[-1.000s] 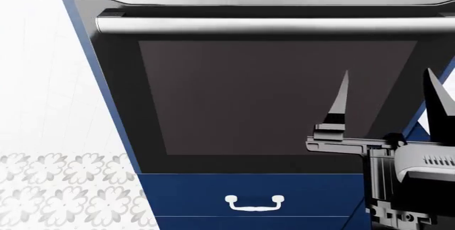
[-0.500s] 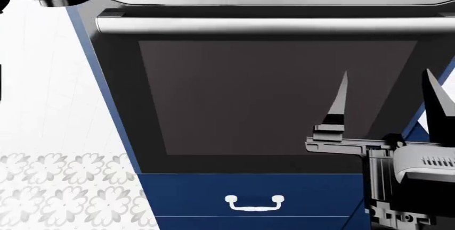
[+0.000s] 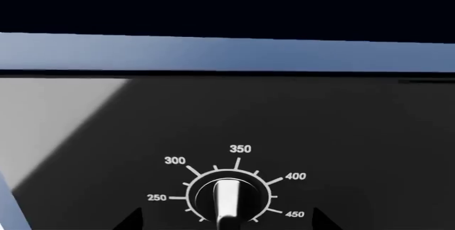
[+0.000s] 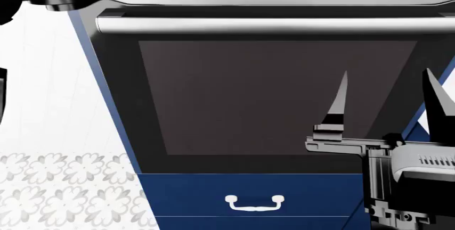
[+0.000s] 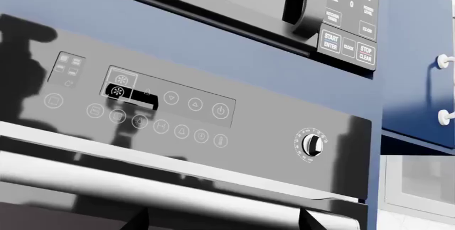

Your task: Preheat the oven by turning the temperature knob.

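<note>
Black glass fronts the large built-in oven (image 4: 277,97); its small round silver temperature knob (image 3: 227,200) sits dead ahead of your left gripper (image 3: 224,226), whose dark fingertips look spread either side, though barely in view. Ease straight in, centre on the grip ridge, close, then twist. Your right gripper (image 4: 387,99) hangs open before the door.

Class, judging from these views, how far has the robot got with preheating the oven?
Done: the left arm has been brought up close to the temperature knob, which sits low in its wrist view. In hand: nothing grips the knob; no fingertips are seen touching it. Left: grasp and turn it. The right tool hangs open before the oven door, idle.
</note>
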You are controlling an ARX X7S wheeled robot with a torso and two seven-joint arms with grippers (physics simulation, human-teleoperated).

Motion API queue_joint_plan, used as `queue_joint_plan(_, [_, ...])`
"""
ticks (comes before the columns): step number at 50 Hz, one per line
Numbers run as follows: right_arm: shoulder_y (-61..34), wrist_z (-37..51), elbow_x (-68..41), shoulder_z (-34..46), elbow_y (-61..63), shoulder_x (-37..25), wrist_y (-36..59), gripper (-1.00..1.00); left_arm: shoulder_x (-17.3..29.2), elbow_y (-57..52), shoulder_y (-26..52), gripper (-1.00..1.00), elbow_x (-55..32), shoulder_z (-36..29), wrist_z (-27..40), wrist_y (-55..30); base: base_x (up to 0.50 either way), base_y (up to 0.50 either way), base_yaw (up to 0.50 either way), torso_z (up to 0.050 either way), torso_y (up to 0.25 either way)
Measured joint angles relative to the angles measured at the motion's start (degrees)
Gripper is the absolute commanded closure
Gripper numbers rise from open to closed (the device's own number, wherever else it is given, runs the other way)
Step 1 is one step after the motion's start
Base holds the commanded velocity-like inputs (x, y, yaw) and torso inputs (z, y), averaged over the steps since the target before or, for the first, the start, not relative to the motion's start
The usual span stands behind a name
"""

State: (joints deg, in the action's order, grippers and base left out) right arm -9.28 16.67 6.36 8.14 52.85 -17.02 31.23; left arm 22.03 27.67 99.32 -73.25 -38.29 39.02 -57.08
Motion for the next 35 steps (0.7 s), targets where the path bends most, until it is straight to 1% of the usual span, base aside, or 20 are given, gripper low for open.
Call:
queue_joint_plan(7, [0.0,0.1,0.0,0.1,0.0,-0.1,0.0,-1.0,-0.1,0.2,-0.3,-1.0,0.2,-0.1,-0.4,0.5,0.0,0.0,0.0,0.0,0.0])
queue_joint_plan(8, [0.0,0.1,0.0,0.2,0.0,-0.2,0.0,-1.0,-0.1,0.3,-0.4,1.0,0.2,-0.1,-0.4,0.6,0.0,0.0,0.0,0.0,0.0])
queue_joint_plan(35, [0.2,0.6,-0.2,0.6,-0.3,-0.6,-0.2,-1.0,0.4,-0.6,-1.0,1.0,0.1,0.0,-0.2,1.7,0.0,0.0,0.0,0.0,0.0])
